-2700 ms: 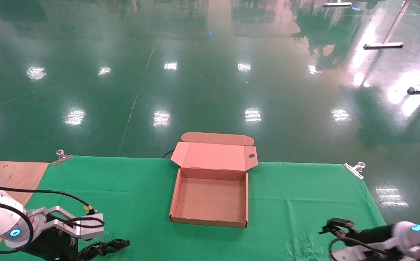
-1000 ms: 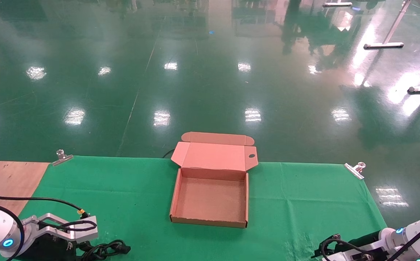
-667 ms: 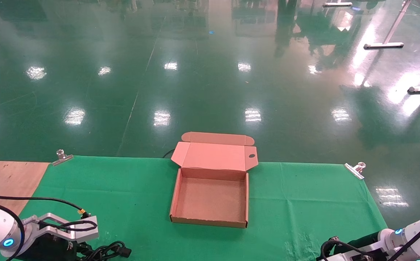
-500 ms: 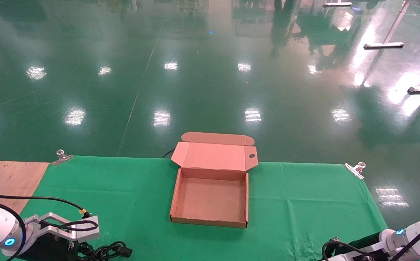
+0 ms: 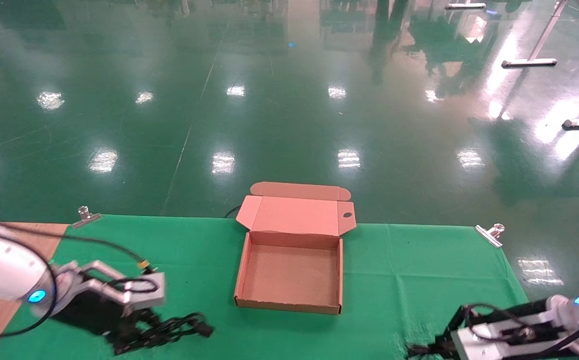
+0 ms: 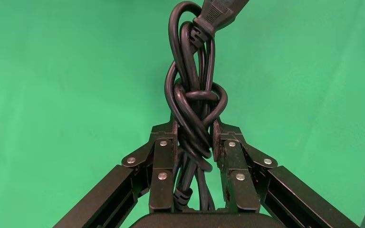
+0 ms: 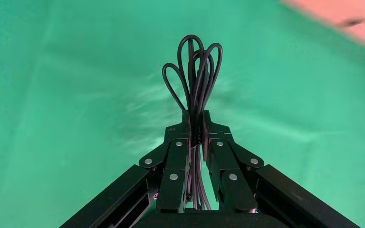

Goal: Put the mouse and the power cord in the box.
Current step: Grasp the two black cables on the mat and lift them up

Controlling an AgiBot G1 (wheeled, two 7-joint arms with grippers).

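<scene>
On the near left of the green-covered surface (image 5: 409, 270), the left tool (image 5: 137, 325) is clamped on the power cord (image 5: 169, 330); the left wrist view shows its two black fingers (image 6: 163, 171) pressed against either side of the knotted bundle, with one chunky plug end sticking out past the knot. From the head view the cord trails out of the tool toward the box (image 5: 289, 300), its plug end just short of the box's near left corner, and it looks lifted clear of the cloth, though I cannot be sure from this angle. At the near right edge of the surface, the right tool (image 5: 432, 347) is closed on a bunch of thin black wire loops (image 7: 195, 80), which fan out beyond the fingertips above the cloth. These loops are probably the mouse's wire, but the mouse body itself is not visible in any view. The brown cardboard box sits in the middle of the surface with its flap lid open and leaning back toward the far edge, a small round hole in the lid's right tab. Metal clips (image 5: 489, 234) pin the cloth at the far corners
</scene>
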